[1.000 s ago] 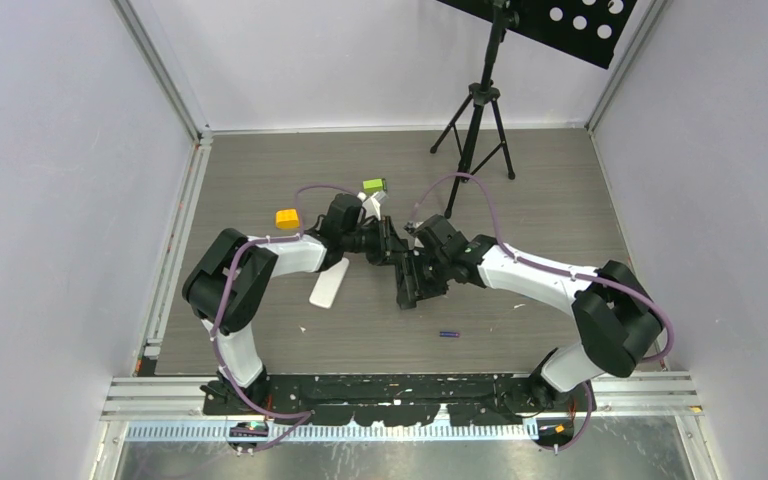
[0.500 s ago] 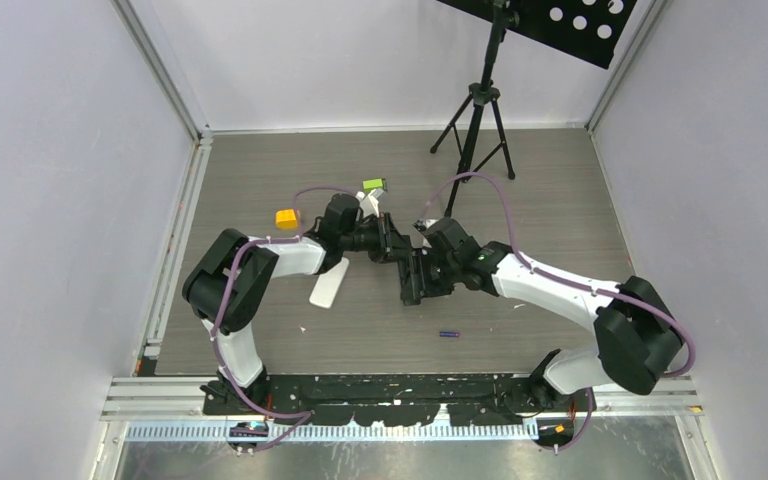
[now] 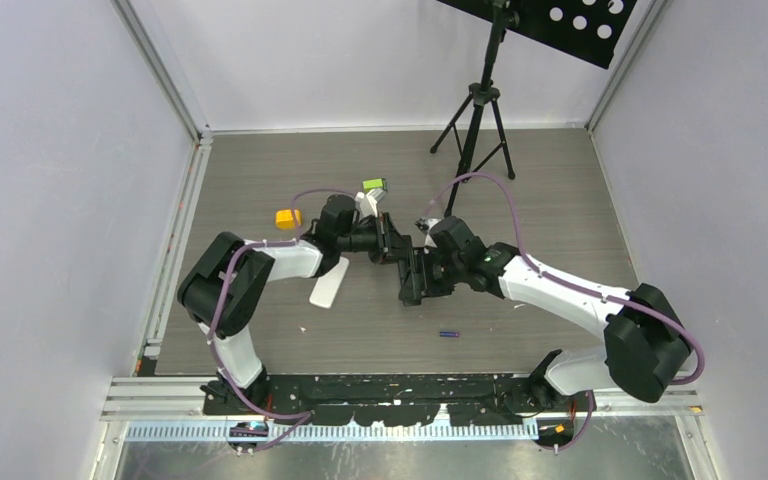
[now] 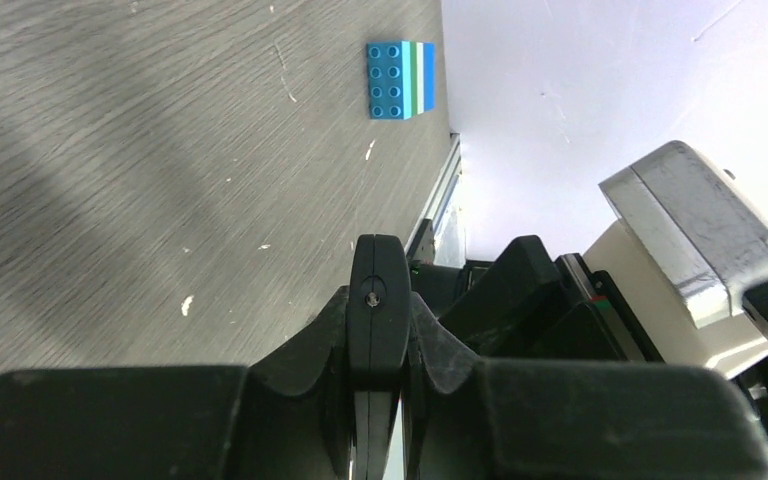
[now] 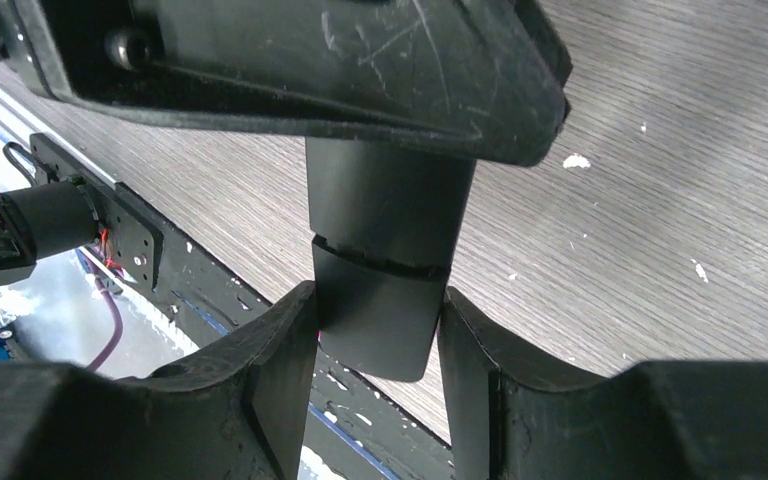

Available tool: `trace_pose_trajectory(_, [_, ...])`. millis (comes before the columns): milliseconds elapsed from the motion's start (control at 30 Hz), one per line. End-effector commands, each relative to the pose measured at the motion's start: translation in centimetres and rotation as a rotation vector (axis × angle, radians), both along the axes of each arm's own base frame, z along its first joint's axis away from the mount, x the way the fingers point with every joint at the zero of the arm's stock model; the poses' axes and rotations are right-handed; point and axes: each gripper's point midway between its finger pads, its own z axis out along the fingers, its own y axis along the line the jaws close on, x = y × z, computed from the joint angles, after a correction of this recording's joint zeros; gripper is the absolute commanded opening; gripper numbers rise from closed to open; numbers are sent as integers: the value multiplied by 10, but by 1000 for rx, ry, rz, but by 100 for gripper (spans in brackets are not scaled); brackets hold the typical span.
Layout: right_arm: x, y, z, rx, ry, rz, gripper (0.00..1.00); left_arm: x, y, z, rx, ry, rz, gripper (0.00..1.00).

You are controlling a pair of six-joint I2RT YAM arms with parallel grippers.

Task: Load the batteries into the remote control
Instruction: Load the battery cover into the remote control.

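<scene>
The grey wood-grain bench (image 3: 560, 200) carries a blue-purple battery (image 3: 448, 333) near its front edge, right of centre. A white flat piece (image 3: 327, 285) lies left of centre. Farther off sit a yellow-orange block (image 3: 287, 217) and a green block (image 3: 373, 185). A black tripod (image 3: 475, 130) stands at the far side.

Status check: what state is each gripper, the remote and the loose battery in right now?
Right gripper: opening around the remote.
Left gripper: shut on the remote.
Remote: clamped by the left gripper, battery bay not visible.
Blue-purple battery: lying loose on the table, not loaded.
</scene>
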Motion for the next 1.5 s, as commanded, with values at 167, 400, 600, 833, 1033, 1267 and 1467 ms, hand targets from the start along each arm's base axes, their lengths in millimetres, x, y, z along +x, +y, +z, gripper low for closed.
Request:
trace_pose_trajectory(167, [23, 9, 2, -12, -38, -29, 51, -31, -8, 59, -159, -38, -144, 0])
trace_pose_trajectory(400, [23, 11, 6, 3, -33, -34, 51, -31, -7, 58, -155, -31, -140, 0])
trace_pose_trajectory(600, [22, 11, 13, 38, -38, -37, 67, -29, -8, 58, -156, -28, -133, 0])
trace_pose_trajectory(833, [25, 8, 28, 133, -56, -74, 85, -26, -6, 59, -154, -26, -119, 0])
trace_pose_trajectory(1033, [22, 16, 52, 270, -75, -66, 91, -21, -5, 57, -151, -19, -99, 0])
trace_pose_trajectory(1267, [27, 12, 66, 385, -64, -184, 97, -12, -7, 68, -184, -18, -64, 0])
trace_pose_trajectory(1467, [36, 1, 95, 567, -136, -343, 98, 1, -12, 90, -223, -36, -18, 0])
